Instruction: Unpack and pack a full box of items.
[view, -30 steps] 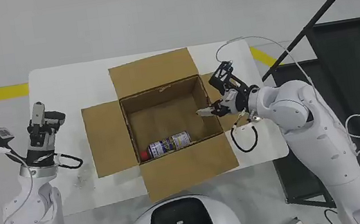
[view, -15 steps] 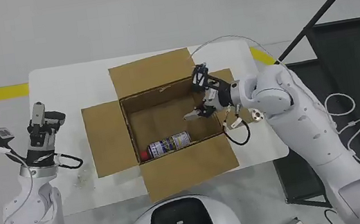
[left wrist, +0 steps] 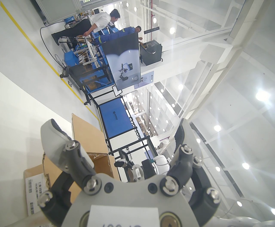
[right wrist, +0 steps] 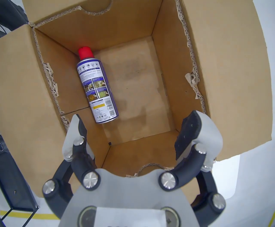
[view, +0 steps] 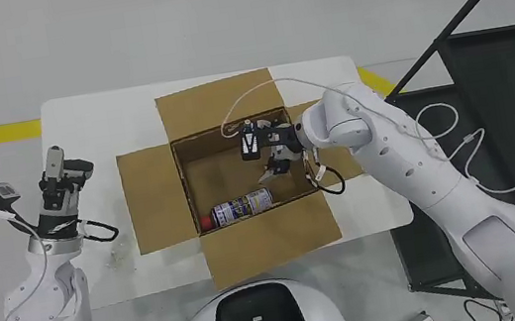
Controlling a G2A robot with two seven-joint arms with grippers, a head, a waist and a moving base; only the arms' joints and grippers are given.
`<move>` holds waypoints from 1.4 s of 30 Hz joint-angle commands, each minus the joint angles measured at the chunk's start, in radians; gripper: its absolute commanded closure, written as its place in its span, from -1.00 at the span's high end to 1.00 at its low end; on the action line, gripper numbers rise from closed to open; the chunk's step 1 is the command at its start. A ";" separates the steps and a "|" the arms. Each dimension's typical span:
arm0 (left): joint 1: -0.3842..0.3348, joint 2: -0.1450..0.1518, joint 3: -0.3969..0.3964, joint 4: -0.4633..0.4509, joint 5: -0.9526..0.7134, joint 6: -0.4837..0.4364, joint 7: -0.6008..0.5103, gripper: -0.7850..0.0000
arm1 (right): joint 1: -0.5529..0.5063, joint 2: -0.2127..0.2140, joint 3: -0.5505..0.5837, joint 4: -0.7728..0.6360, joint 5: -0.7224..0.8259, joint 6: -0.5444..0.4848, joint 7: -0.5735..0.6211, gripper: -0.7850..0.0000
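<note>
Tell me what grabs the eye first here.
The open cardboard box on the table, with a single red-capped spray can lying on its side along one wall. The right gripper hangs open over the box's inside; the left gripper, also open, sits at the table's edge, apart from the box.

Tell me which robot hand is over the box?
The right gripper: it hangs open over the cardboard box, where the spray can lies. The left gripper is off at the table edge, apart from the box.

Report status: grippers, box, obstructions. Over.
Right gripper open, above the open box. Left gripper open, away from the box. One spray can lying on the box floor, nothing covering it.
</note>
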 commanded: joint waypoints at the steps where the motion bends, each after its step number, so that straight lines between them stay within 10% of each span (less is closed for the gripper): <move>1: 0.000 0.000 0.000 0.000 0.000 0.000 0.000 1.00 | 0.000 0.000 0.000 0.000 0.001 0.000 0.000 1.00; 18: 0.000 0.000 0.000 0.000 0.000 0.000 0.000 1.00 | 0.015 -0.013 -0.047 0.035 0.003 -0.004 -0.041 1.00; 42: 0.000 0.000 0.000 0.000 0.000 0.000 0.000 1.00 | 0.262 -0.265 -0.482 0.567 0.020 -0.070 -0.171 1.00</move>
